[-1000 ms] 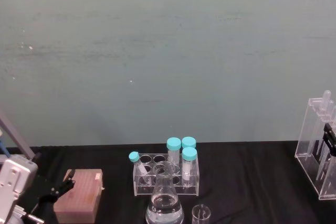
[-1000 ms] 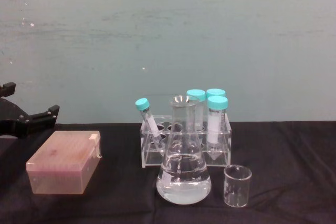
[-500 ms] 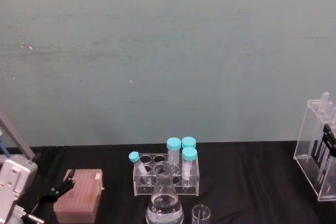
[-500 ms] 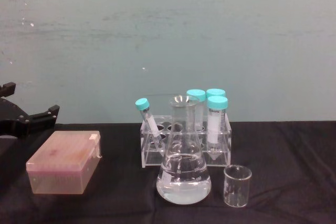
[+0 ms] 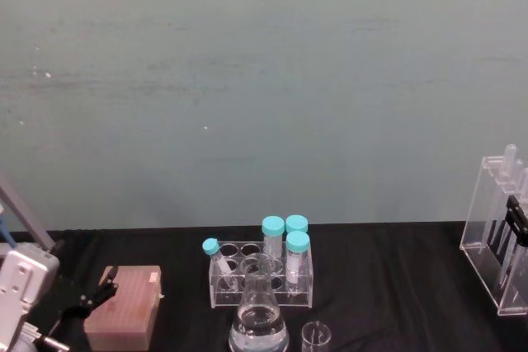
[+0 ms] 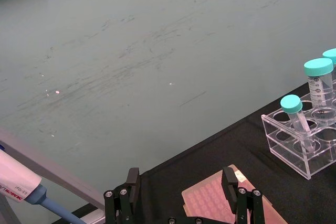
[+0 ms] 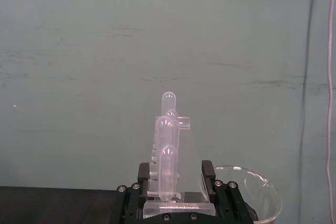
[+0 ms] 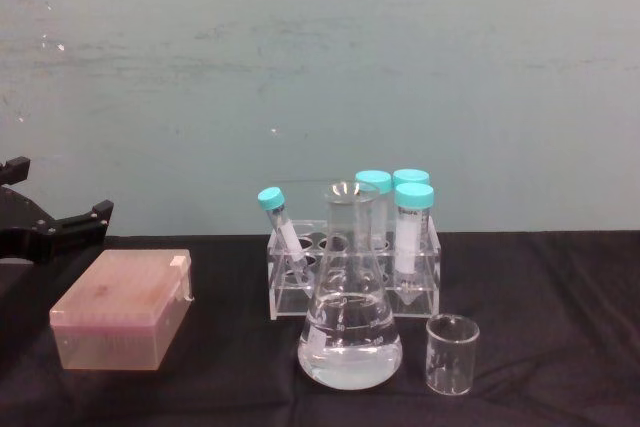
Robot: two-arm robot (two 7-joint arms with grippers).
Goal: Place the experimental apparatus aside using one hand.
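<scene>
Right gripper (image 7: pixel 176 176) clamps the tall clear acrylic pipette stand (image 5: pixel 488 232) at the black table's (image 5: pixel 396 274) right edge; glass conical flask (image 8: pixel 350 332) and small clear beaker (image 8: pixel 452 355) await moving mid-front; left gripper (image 6: pixel 181 184) idles wide open at the left edge.

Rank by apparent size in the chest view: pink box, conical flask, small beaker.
1. pink box and conical flask: too close to rank. The box is wider; the flask is taller and slightly nearer the camera.
2. small beaker: clearly smallest.

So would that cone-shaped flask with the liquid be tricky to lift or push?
The conical flask looks like smooth glass, so probably slippery and breakable. Its clear liquid fills the wide bottom, so it likely feels bottom-heavy and resists tipping, though a jerk could slosh it.
</scene>
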